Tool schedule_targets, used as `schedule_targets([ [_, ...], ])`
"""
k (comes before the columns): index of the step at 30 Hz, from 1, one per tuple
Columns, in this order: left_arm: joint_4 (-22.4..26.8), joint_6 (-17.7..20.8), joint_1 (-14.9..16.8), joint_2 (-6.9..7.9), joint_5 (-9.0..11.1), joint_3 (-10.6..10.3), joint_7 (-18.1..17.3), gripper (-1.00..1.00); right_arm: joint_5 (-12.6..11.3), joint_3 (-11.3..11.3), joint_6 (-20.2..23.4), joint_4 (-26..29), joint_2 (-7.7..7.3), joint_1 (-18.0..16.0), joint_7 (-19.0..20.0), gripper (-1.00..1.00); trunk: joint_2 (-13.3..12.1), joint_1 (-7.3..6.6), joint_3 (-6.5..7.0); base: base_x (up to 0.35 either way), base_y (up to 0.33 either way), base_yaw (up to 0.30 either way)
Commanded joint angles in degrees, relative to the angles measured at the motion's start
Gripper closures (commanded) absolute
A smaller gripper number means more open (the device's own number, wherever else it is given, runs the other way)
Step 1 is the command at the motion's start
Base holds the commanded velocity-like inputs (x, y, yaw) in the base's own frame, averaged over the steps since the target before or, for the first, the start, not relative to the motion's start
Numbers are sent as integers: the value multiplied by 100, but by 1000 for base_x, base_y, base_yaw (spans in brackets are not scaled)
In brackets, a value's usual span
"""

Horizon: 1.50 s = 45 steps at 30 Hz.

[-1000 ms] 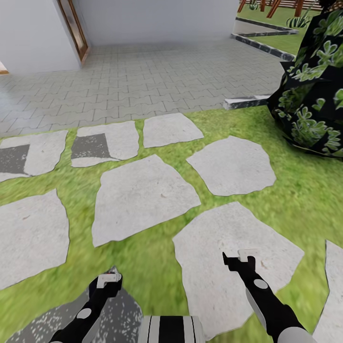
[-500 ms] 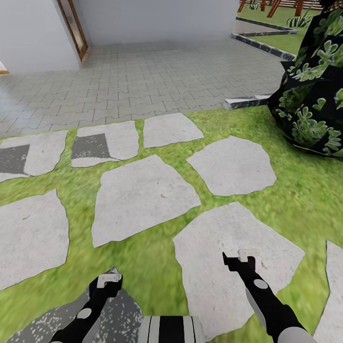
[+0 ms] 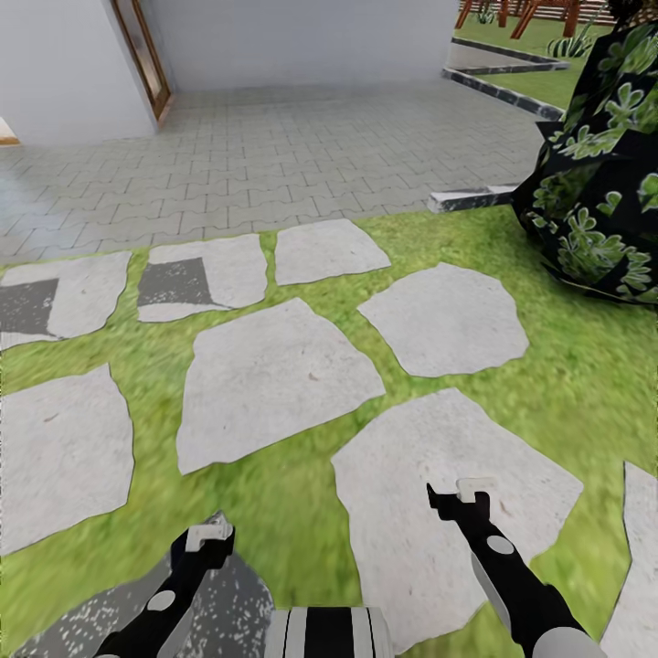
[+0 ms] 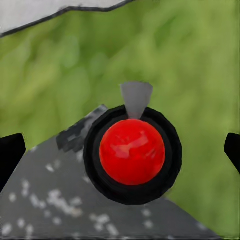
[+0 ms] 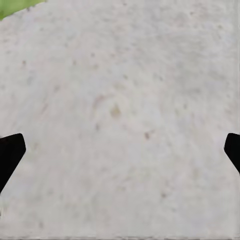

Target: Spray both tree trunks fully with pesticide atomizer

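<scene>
House wall [image 3: 73,64]: smooth white render at far left, with a brown wooden door frame [image 3: 142,50] set in it.
Paving [image 3: 274,174]: grey interlocking blocks, fine zigzag joints, running across the far half of the head view.
Lawn [image 3: 302,493]: bright green grass, blurred texture, filling the gaps between stones.
Stepping stones [image 3: 274,379]: flat, pale grey, irregular polygons with speckled faces; two at left carry dark square patches.
Left gripper [image 3: 208,537]: fingers spread wide, the red knob in view between them, not gripped; black tips sit at the edges of the wrist view.
Red knob [image 4: 132,152]: glossy red dome in a black ring, with a grey wedge above it, seen below the left gripper over a dark speckled slab [image 4: 45,195]. Cannot tell what it is.
Right gripper [image 3: 461,498]: fingers spread wide, empty, over a pale stone [image 5: 120,115].
Bush [image 3: 603,183]: dark, broad-leaved, green-mottled, at far right on the lawn.
Fence [image 3: 539,11]: brown wooden slats, far upper right.
Change from earlier frame: whole view shifted slightly, so camera motion; arms hold the same pose.
</scene>
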State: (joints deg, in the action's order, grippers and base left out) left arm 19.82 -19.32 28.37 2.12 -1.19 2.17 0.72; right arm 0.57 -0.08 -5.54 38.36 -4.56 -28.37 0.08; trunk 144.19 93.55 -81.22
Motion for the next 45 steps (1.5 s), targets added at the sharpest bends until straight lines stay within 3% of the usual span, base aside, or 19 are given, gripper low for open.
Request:
schedule_targets([
  [1,-5,-19,2,-1,-13,12,7,-100,5,-1,-17,-4,-1,-2,1,-100,1,-3,-3,-198,0,0],
  [30,9,-19,11,-10,-5,12,7,-100,13,-1,-17,-21,-1,-2,-1,-100,1,-3,-2,2,0,0],
  [31,10,-19,11,-10,-5,12,7,100,13,-1,-17,-21,-1,-2,-1,-100,1,-3,-2,0,0,0],
  [45,19,-28,11,-5,4,23,7,100,13,-1,-17,-21,-1,-2,-4,-100,1,-3,-2,0,0,0],
])
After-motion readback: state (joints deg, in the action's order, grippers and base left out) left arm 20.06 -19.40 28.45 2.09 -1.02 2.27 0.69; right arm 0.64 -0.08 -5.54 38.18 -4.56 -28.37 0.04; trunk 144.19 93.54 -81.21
